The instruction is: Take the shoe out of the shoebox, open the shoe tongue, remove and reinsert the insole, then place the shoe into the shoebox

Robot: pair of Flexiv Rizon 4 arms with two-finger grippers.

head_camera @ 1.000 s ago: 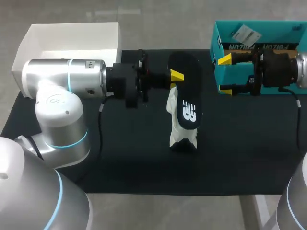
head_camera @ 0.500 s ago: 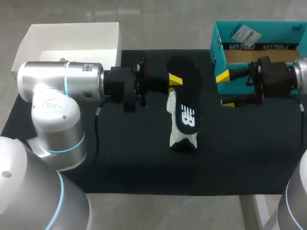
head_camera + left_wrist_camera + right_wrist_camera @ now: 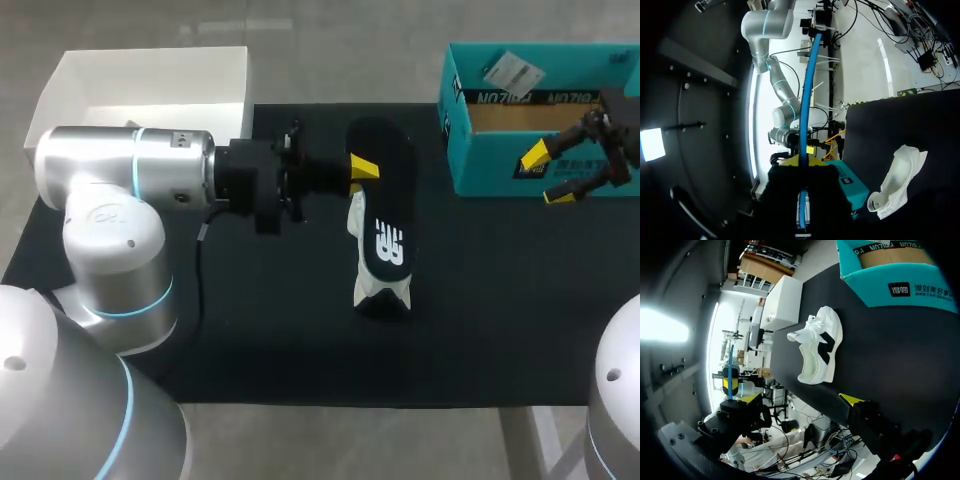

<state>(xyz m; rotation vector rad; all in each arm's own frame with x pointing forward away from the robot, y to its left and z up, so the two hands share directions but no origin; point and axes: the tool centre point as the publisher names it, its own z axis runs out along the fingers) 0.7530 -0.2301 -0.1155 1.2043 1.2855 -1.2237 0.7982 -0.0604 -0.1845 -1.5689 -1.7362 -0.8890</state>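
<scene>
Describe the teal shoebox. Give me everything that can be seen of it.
The shoebox is a teal cardboard box with teal inner walls and a brown bottom. It stands upright and open at the far right of the black table cover. A white label sits on its raised far flap, and its walls carry dark print. No shoe shows inside; the shoe lies out on the cover. The right gripper, open, hangs before the front wall, apart from it in the right wrist view.

a white open box is sitting at the far left corner of the black table cover, overlapping its edge.
</scene>
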